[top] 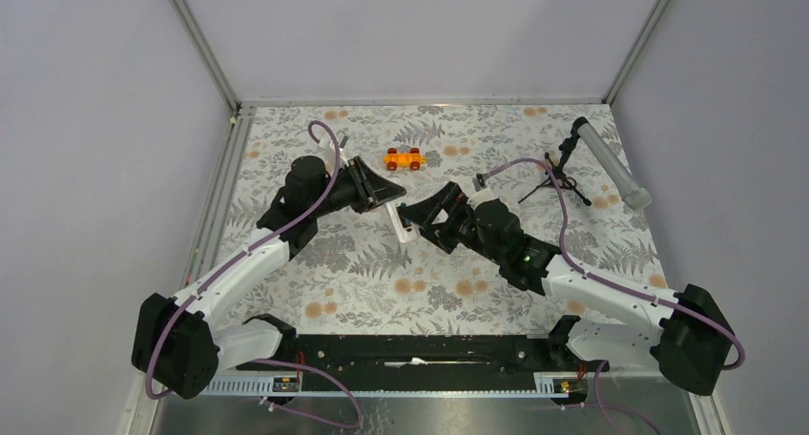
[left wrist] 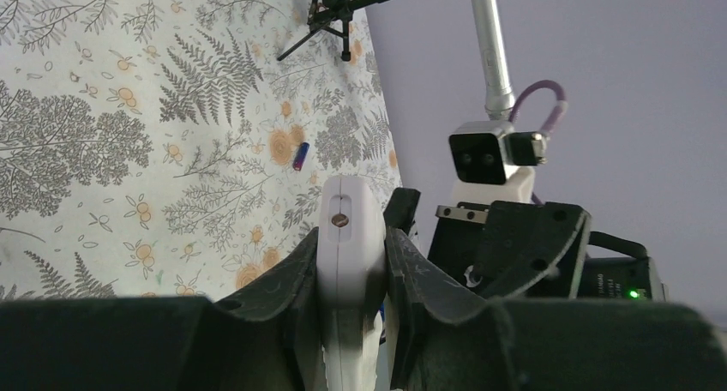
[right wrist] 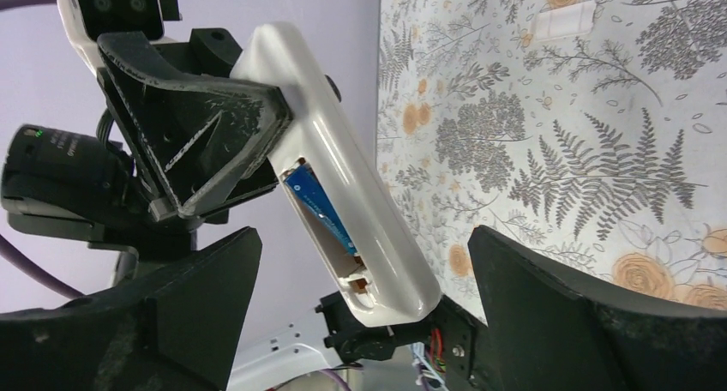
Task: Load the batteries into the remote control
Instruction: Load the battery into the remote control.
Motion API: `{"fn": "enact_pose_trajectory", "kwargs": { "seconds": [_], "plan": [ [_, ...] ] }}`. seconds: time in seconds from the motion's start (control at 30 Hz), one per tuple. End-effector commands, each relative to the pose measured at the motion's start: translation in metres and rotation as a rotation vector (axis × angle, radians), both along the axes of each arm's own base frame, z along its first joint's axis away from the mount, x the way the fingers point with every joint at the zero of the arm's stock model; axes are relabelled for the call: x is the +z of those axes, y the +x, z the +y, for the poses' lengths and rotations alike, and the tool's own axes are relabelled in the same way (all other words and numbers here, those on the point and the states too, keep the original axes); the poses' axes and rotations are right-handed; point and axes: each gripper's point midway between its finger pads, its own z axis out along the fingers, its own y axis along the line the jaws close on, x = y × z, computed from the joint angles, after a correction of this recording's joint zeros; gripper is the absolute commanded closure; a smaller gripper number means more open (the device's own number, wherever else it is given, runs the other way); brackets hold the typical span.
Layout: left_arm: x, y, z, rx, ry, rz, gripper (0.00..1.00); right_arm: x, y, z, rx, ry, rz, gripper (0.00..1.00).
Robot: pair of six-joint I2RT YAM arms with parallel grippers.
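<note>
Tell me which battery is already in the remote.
The blue battery seated in the open bay of the remote control; the other battery lies loose on the tablecloth.

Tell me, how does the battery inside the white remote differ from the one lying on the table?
The loaded battery sits in the open bay of the remote control, which the left tool holds up off the table; the loose battery lies bare on the table. The loaded battery is half hidden by the bay's walls; the loose battery shows whole. Both are small blue cylinders.
</note>
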Motion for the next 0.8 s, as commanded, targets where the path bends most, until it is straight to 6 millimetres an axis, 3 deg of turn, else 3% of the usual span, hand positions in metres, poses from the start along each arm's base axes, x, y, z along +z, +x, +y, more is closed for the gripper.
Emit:
{"fn": "enact_pose_trajectory", "kwargs": {
  "seconds": [0.0,0.23,0.57,0.77],
  "plan": [
    [0.035,-0.002,-0.001,-0.011,-0.078,-0.117,1.00,0.027,0.005,0.002,-0.031,0.171,0.003,0.00],
    [0.033,-0.004,0.000,-0.018,-0.070,-0.125,1.00,0.040,0.008,0.003,-0.014,0.254,-0.034,0.00],
    [0.033,-0.008,0.000,-0.040,-0.059,-0.163,1.00,0.032,0.010,0.013,0.030,0.304,0.039,0.01],
    [0.039,-0.010,0.001,-0.044,-0.069,-0.199,1.00,0.027,0.009,0.015,0.050,0.327,0.075,0.15]
  ]
}}
